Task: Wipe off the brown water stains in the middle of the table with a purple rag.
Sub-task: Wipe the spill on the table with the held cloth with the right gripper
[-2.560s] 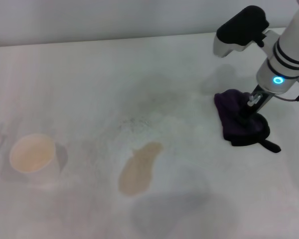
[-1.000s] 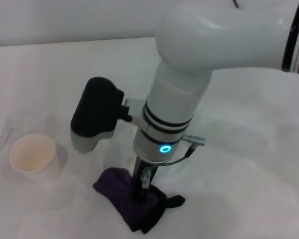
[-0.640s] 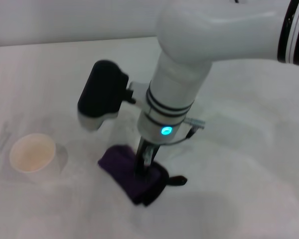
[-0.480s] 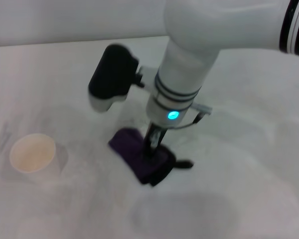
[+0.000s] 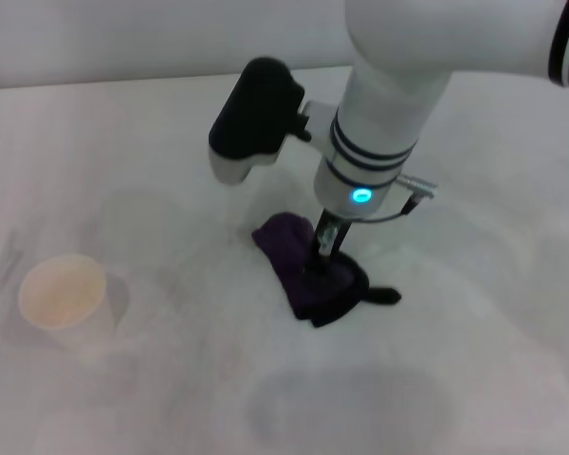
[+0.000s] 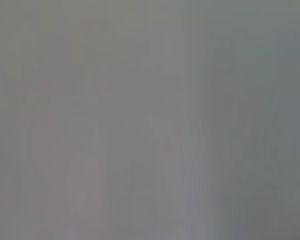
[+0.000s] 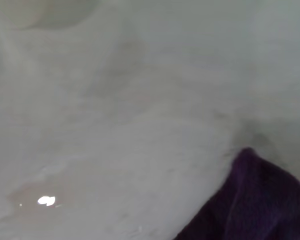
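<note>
My right gripper (image 5: pixel 322 262) points straight down at the middle of the white table (image 5: pixel 474 360). It is shut on the dark purple rag (image 5: pixel 294 248) and presses it onto the tabletop. The rag's black tab (image 5: pixel 384 297) sticks out to the right. No tan-brown stain shows in the head view. The spot where it lay, down and left of the rag, looks pale and only faintly smeared. The right wrist view shows a corner of the rag (image 7: pixel 255 200) and a faint wet sheen on the table (image 7: pixel 40 199). The left gripper is out of view.
A white paper cup (image 5: pixel 62 292) stands at the left, well apart from the rag. The right arm's black wrist block (image 5: pixel 251 118) hangs over the table behind the rag. The left wrist view shows only flat grey.
The right arm carried the rag from the right side onto the brown blotch, then dragged it back and to the right. The blotch no longer shows.
</note>
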Controlling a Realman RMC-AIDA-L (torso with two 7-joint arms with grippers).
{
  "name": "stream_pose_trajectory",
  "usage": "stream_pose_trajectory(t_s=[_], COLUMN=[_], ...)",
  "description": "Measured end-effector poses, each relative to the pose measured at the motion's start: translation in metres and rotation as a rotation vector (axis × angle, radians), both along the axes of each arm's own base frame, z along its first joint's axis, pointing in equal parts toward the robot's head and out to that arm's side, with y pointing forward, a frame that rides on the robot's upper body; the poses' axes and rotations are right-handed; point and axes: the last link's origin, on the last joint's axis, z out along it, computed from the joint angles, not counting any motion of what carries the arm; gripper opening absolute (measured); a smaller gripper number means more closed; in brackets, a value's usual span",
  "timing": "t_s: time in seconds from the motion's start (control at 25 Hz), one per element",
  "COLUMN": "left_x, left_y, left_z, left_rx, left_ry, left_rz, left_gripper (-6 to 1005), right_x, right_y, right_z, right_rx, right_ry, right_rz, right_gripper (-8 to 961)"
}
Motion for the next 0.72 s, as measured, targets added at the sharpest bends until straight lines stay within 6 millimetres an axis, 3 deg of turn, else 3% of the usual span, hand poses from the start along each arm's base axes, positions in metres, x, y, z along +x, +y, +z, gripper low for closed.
stream_pose_trajectory(t_s=[0.44, 0.72], left_x=[0.0, 0.001], left_y=[0.001, 0.002], left_z=[-0.001, -0.001], left_rx=[-0.001, -0.003], left_ry=[-0.001, 0.0], left_rz=[0.004, 0.001], left_gripper=[892, 892], right_x=[-0.026, -0.03], right_y=[-0.058, -0.074], right_z=[-0.031, -0.039], right_rx=[-0.255, -0.345], right_ry=[0.116, 0.178], right_rz=[0.055, 0.08], right_gripper=[182, 195])
